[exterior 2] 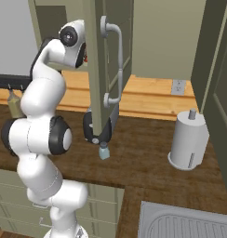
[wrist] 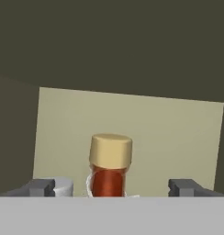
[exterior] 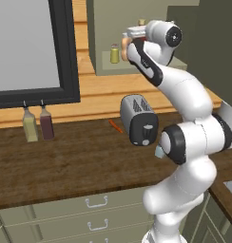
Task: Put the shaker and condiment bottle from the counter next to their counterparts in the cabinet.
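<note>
- gripper [wrist: 114, 188] jaws spread wide, one dark fingertip [wrist: 40, 187] at each side of the hand view, neither touching anything
- condiment bottle [wrist: 109, 170] stands upright between the fingertips, clear gaps both sides; cork stopper, red neck and a bit of white tag visible, pale back wall of the cabinet [wrist: 178, 137] behind it
- small grey cap shows just beside the one fingertip in the hand view, cannot tell what it belongs to
- left base view: hand is up inside the open cabinet [exterior: 101, 42], wrist at shelf level; yellow-green shaker [exterior: 114, 54] sits on the shelf just left of the hand, pale orange bottle [exterior: 125, 47] partly hidden behind the wrist
- right base view: cabinet door [exterior 2: 110, 69] with its metal handle blocks the hand; arm's upper joint is just left of the door
- shaker [exterior 2: 103, 151] upright on the counter [exterior 2: 148, 153], just in front of the toaster [exterior: 139, 118], near the arm's elbow
- slim yellow bottle [exterior: 30, 126] and maroon bottle [exterior: 46, 123] stand side by side at the wall, well left of the toaster
- paper towel roll [exterior 2: 187, 139] on the counter to the right, sink [exterior 2: 180, 223] corner below it
</note>
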### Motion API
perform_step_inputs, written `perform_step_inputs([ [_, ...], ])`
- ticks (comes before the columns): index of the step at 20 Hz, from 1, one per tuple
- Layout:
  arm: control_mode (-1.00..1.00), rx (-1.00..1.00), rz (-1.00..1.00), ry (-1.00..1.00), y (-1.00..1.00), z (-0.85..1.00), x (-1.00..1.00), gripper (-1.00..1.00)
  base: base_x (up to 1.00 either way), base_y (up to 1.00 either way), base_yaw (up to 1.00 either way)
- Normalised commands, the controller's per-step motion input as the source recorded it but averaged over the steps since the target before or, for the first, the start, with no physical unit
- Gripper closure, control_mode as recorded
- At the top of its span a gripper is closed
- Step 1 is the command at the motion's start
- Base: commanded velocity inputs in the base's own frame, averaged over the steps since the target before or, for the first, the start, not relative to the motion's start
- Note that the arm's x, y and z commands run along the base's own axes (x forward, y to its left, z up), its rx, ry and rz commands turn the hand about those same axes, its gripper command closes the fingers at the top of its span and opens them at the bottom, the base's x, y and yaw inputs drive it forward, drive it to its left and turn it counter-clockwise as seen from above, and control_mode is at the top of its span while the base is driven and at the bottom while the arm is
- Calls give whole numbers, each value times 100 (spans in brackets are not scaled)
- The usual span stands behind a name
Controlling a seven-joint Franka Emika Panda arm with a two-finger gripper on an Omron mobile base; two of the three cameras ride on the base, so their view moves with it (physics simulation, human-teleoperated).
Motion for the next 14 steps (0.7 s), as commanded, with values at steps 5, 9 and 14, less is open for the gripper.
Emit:
perform_step_inputs([
  [5, -100, 0, 0, -13, 0, 0, -48, -100, 0, 0, 0],
  [9, -100, 0, 0, -13, -1, 0, -58, -100, 0, 0, 0],
  [14, -100, 1, -1, -12, -7, 0, -74, -100, 0, 0, 0],
])
